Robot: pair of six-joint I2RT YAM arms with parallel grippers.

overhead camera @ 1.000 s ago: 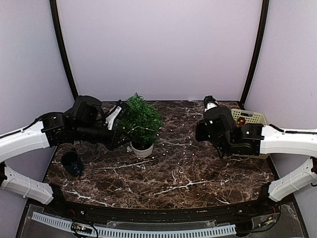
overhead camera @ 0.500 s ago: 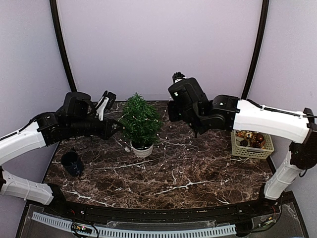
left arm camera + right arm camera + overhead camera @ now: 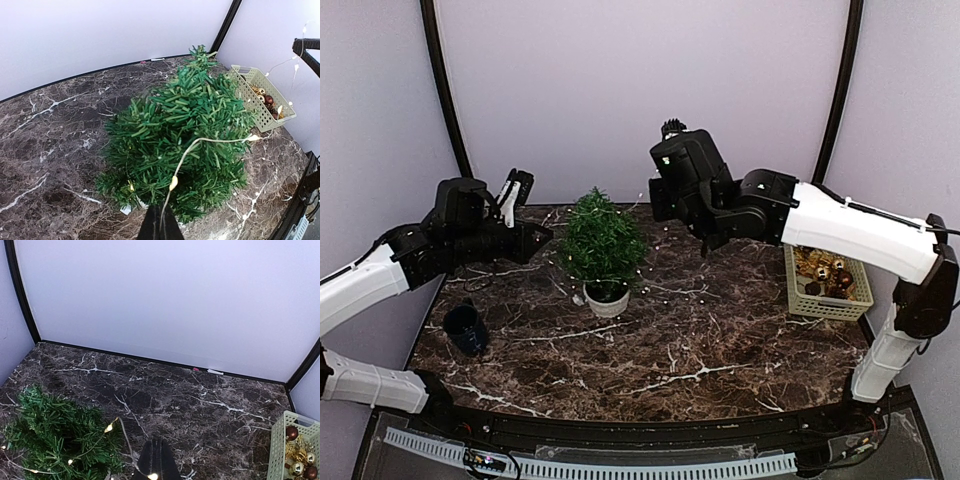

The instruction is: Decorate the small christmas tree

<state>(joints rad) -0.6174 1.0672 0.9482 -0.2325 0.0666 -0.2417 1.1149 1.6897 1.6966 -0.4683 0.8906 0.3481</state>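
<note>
**A:** Where does the tree [image 3: 604,243] stand?

**B:** Upright in its white pot [image 3: 607,300], left of middle on the marble table [image 3: 700,350], between the two arms. The basket [image 3: 828,308] of baubles [image 3: 820,265] sits well apart, at the right edge.

**A:** And the grippers?

**B:** Both are pinched fully closed on the string of lights [image 3: 200,145]. The left gripper [image 3: 160,225] has it just left of the tree. The right gripper [image 3: 157,460] has it up behind and to the right.

**A:** How should the draping go?

**B:** I'd leave the wire slack, lead it round the branches rather than over the tip, and lower it gently. A tug could tip such a light tree.

**A:** Arm poses?

**B:** The left forearm reaches in from the left. The right arm stretches long across from the right, its wrist seemingly higher than the treetop.
</note>
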